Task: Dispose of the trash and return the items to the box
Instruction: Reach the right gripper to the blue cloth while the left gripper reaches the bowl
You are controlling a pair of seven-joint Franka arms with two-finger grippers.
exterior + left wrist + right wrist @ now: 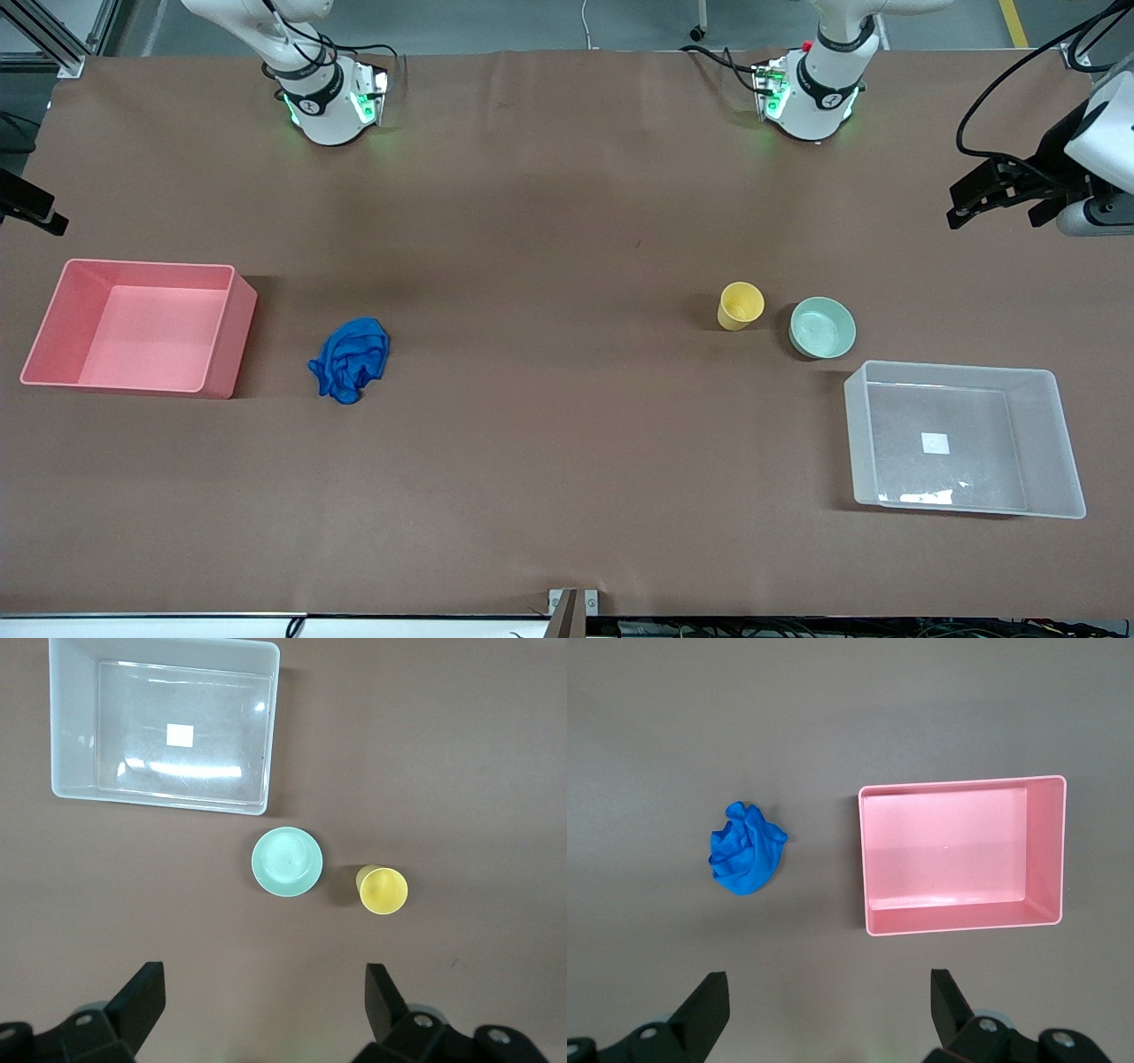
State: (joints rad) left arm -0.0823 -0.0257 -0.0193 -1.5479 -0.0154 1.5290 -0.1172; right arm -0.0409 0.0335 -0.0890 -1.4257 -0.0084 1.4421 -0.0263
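Counter [567,221], brown covering, carries every item listed; clear box [961,440], empty but for a white label on its floor, lies below the left hand [266,1005] and toward the left arm's end of the counter, well apart from the fingers; pink bin [142,326], also empty, lies below the right hand [828,1010] toward the right arm's end; blue cloth [351,359], a wrinkled wad, sits just beside the pink bin, between that bin and the counter's middle, under the right hand but off to one side of its fingers; mint bowl [823,327], upright, sits close by the clear box, nearly centred under the left hand; yellow cup [740,306], upright, stands just beside the bowl and apart from it, under one finger of the left hand; left hand: fingers spread wide, holding nothing, raised well above the counter; right hand: fingers spread wide, holding nothing, likewise raised; no item yet moved to a container, by the look of it. Hazards, as judged: cup and bowl stand so close that a descent on one may knock the other over; the shallow bowl offers only a thin rim, so a pinch could slip; the loose cloth may be caught by a single fold and trail or drop short of the bin; a mix-up of bins would spoil the sort.
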